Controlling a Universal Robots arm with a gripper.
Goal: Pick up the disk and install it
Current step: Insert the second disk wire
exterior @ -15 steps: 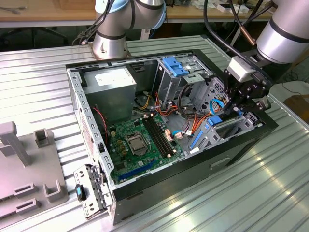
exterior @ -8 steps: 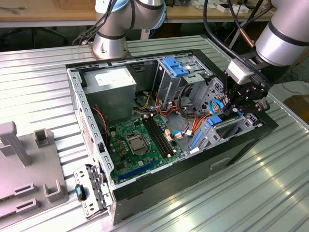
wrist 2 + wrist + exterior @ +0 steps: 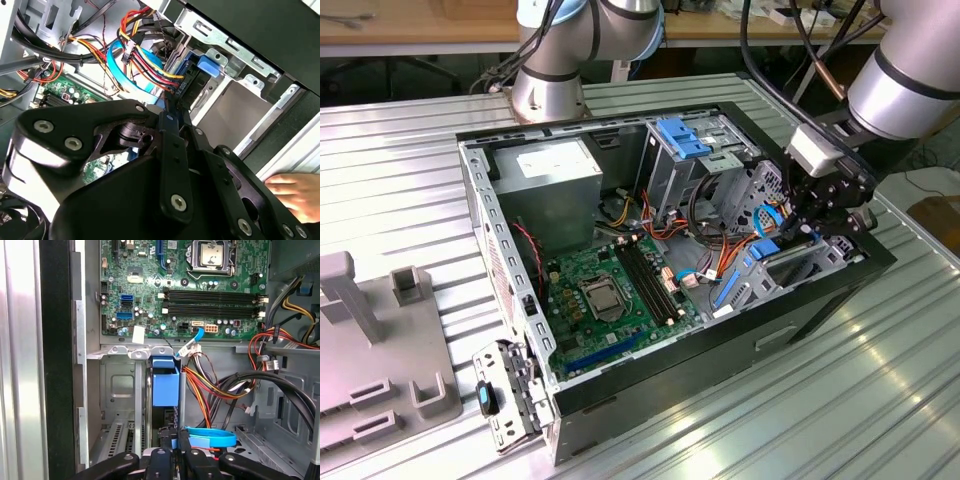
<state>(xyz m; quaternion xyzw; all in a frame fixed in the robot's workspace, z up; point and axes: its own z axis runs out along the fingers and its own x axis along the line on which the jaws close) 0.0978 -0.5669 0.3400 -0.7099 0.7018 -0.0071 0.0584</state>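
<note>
Gripping disk (image 3: 165,385) edge, claw (image 3: 174,440) inside case (image 3: 800,300).

Ribbed, shiny metal table (image 3: 840,400) under a matt black steel computer case (image 3: 800,310); glossy green circuit board (image 3: 610,290); bright blue plastic bracket (image 3: 165,385).

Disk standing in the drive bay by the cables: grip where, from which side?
Take the disk by its exposed blue carrier end, pinched across its thin width, coming in through the open side of the case. It stands on edge between the bay wall and the cables, so sideways approaches look blocked.
</note>
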